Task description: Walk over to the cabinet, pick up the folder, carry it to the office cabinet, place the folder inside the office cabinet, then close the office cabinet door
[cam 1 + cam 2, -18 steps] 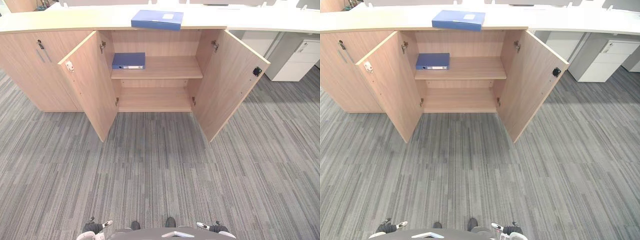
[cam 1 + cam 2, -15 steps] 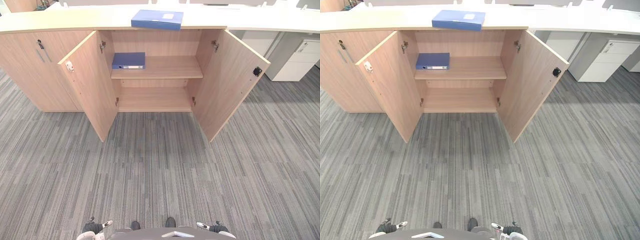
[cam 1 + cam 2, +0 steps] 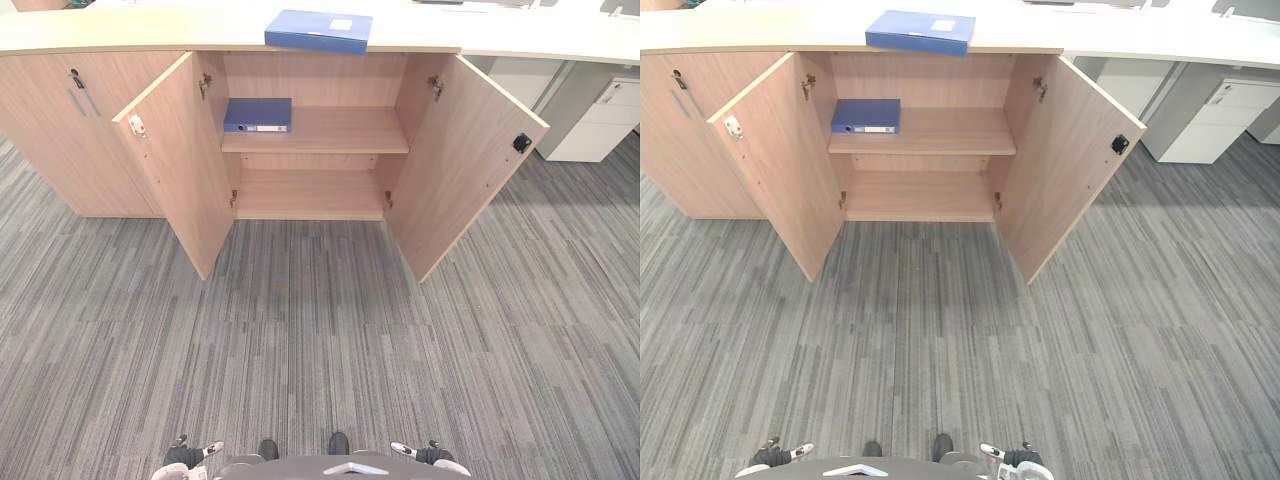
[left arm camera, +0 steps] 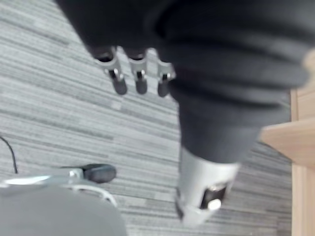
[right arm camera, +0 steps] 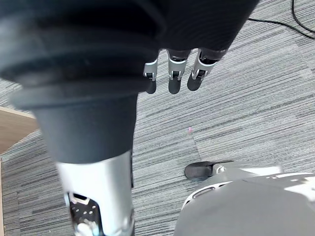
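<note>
See blue folder (image 3: 318,30) flat on countertop (image 3: 120,38), well ahead. Expect stiff, light, slick covers; take by near long edge. Hanging slack, empty: left hand (image 4: 140,81), right hand (image 5: 170,81).

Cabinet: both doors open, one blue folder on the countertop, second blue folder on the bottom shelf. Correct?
Wrong shelf. The second blue folder lies on the upper shelf, as the left eye view shows. The left door and right door are open and the other blue folder is on the countertop.

White drawer unit (image 3: 600,125) cut off at right edge.
</note>
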